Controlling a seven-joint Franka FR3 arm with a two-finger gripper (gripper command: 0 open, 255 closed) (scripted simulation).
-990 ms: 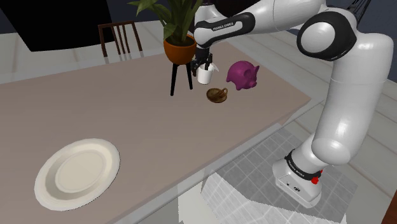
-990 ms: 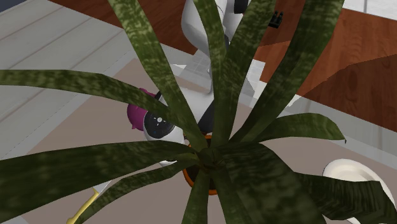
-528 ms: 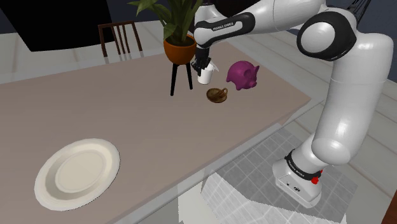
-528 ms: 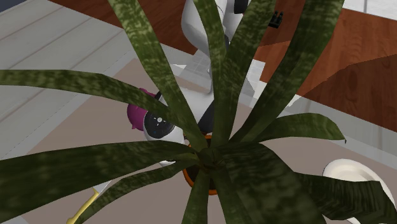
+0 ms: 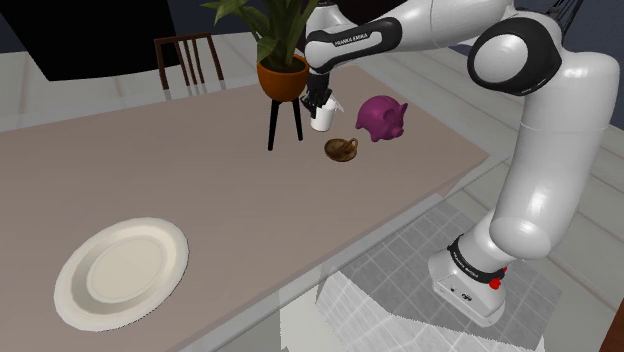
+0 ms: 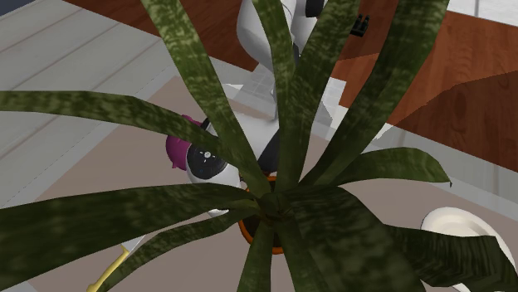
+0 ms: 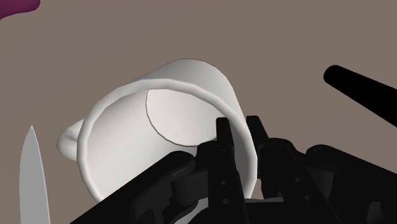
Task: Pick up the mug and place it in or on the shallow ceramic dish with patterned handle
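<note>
A white mug (image 5: 322,121) sits on the brown table (image 5: 200,190) between the plant stand and the purple piggy bank. My black gripper (image 5: 316,103) comes down on it from above and is shut on its rim. In the wrist view the gripper (image 7: 239,135) clasps the mug (image 7: 191,79) wall, with one finger (image 7: 222,137) inside the rim and the other outside. The small brown dish (image 5: 342,150) with a handle lies on the table just in front of the mug, slightly toward the piggy bank.
A purple piggy bank (image 5: 382,118) stands at the mug's right in the shoulder view. At its left an orange plant pot (image 5: 283,78) rests on a black stand (image 5: 272,128); its leaves (image 6: 282,166) cover the second exterior view. A cream plate (image 5: 120,272) lies near the front.
The fingers stood apart around the mug's rim a second ago and have since shut on it. The arm has barely moved.
</note>
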